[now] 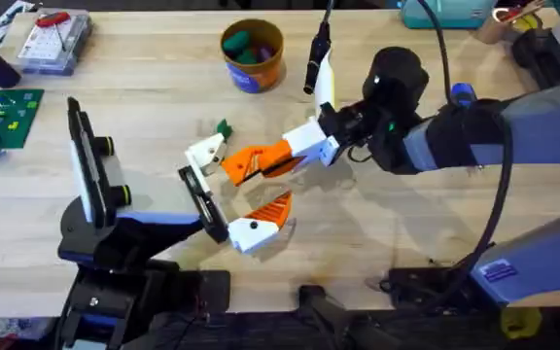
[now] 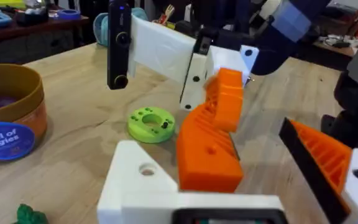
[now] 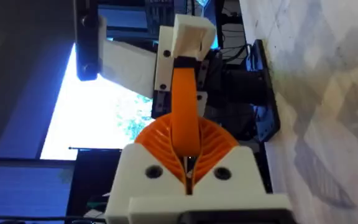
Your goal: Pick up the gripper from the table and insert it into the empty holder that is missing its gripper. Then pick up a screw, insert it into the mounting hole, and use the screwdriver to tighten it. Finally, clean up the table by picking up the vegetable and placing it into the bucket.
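Both right pincer (image 1: pixel 236 165) fingers closed next to other gripper (image 1: pixel 208 151), beside holder (image 1: pixel 198 194)

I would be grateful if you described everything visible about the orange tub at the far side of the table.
The bucket is a small round orange-tan tub that looks like card or plastic, with a blue label patch on its side; in the left wrist view the label reads partly "of Veggies". It stands upright and open-topped on the wooden table, far from the arms' bases. Green and purplish items lie inside. Neither gripper touches it, and the other things on the table stand apart from it.
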Robot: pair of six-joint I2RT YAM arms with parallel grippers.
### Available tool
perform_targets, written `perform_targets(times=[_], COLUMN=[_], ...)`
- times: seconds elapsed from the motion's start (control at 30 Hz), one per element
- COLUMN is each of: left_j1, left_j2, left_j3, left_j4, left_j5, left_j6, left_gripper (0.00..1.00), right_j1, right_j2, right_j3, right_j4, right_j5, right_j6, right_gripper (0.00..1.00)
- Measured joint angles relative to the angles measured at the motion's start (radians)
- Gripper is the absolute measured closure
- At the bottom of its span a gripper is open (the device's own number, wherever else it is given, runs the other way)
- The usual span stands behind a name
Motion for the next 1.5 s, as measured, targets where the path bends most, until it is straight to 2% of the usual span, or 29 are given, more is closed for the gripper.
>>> perform_targets(times=[0.5, 1.07, 1.5], left_j1=[0.0, 0.0, 0.0], left_j2=[0.0, 0.0, 0.0], left_j3=[0.0, 0.0, 0.0], left_j4=[0.0, -0.001, -0.001], left_j5=[0.003, 0.005, 0.005], left_j6=[0.0, 0.0, 0.0], left_gripper=[0.011, 0.011, 0.011], right_j1=[0.0, 0.009, 0.023], right_j2=[0.0, 0.0, 0.0], right_j3=[0.0, 0.0, 0.0], right_j4=[-0.001, -0.001, 0.002], right_j5=[0.001, 0.08, 0.087], right_j6=[0.105, 0.108, 0.107], right_gripper=[0.983, 0.983, 0.983])
